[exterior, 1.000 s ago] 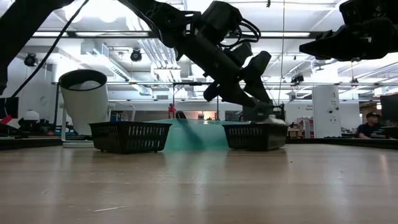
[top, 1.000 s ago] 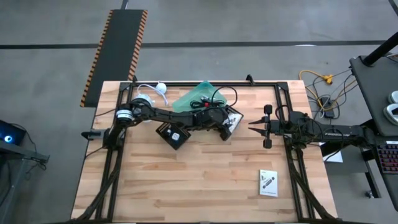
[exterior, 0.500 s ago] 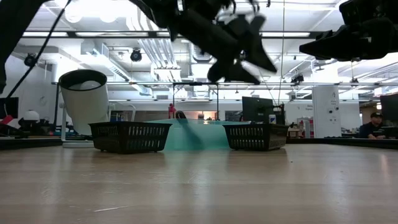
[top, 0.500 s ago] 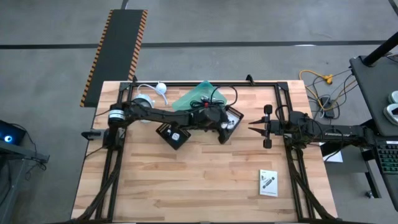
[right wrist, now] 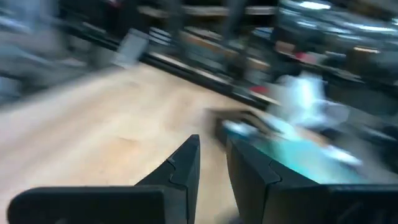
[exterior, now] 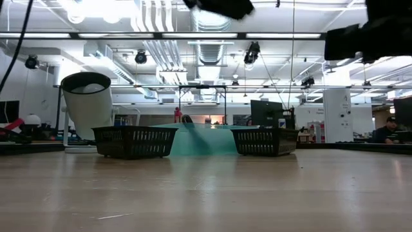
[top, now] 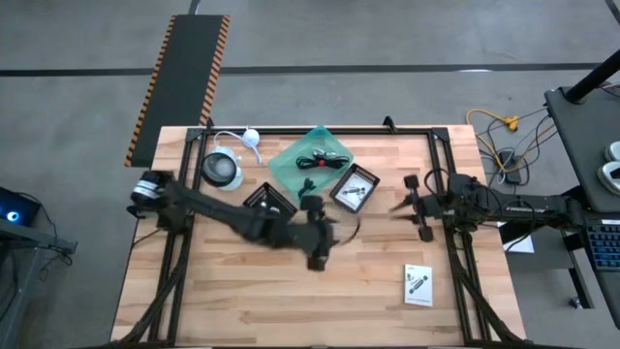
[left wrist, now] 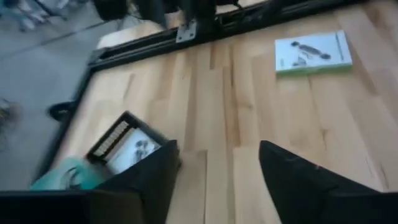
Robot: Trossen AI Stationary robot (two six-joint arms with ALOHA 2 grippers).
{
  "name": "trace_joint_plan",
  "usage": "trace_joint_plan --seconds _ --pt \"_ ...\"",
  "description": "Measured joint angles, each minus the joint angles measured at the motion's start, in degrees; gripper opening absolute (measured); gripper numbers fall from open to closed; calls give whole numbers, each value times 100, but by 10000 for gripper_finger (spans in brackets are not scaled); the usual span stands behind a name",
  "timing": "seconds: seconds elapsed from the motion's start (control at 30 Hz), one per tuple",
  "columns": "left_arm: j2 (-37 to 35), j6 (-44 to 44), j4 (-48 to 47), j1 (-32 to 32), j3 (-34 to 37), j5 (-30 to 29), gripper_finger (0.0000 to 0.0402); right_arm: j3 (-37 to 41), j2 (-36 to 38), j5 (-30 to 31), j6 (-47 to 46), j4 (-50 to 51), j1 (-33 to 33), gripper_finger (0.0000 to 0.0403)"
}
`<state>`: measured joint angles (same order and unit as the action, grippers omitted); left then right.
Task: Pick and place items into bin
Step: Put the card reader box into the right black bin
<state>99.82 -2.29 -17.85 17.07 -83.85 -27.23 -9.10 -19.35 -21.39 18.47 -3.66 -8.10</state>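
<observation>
The left claw (top: 320,254) is held wide and empty above the middle of the table (top: 242,291). The right claw (top: 399,206) is kept narrow and empty near the right edge. The black cable with red tie (top: 323,161) is seen in the green bin (top: 291,155), and a white printed packet (top: 418,284) is left well apart.

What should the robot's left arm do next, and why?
Probably move on toward the white packet lying alone near the table's right front edge. The left gripper hangs above bare wood with its jaws open and nothing between them, and the left wrist view already looks toward that packet. The right gripper waits by the right rail.
</observation>
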Motion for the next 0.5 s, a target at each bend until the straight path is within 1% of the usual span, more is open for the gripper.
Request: trace_joint_plan --seconds 0.07,0.1,0.13,0.27,0.37,0.43,0.5 --pt "-159 4 -230 272 6 -341 182 0 2 -799 -181 3 9 68" --pt "-227 -1 -296 394 33 -442 166 0 2 -1045 -280 -34 38 68" --pt "-305 -13 -391 501 64 -477 149 0 2 -1147 -370 -109 64 68" --pt "-478 -138 -746 807 90 -490 78 0 2 -994 -725 -610 213 68" --pt "-540 -154 -1045 910 99 -488 26 0 2 -909 -1002 -1025 331 68" --pt "-547 -154 -1314 919 117 -588 7 0 1 -842 -1192 -1228 427 68" --pt "-548 -115 -1415 919 159 -983 9 0 -29 -567 -1500 -1385 521 68"
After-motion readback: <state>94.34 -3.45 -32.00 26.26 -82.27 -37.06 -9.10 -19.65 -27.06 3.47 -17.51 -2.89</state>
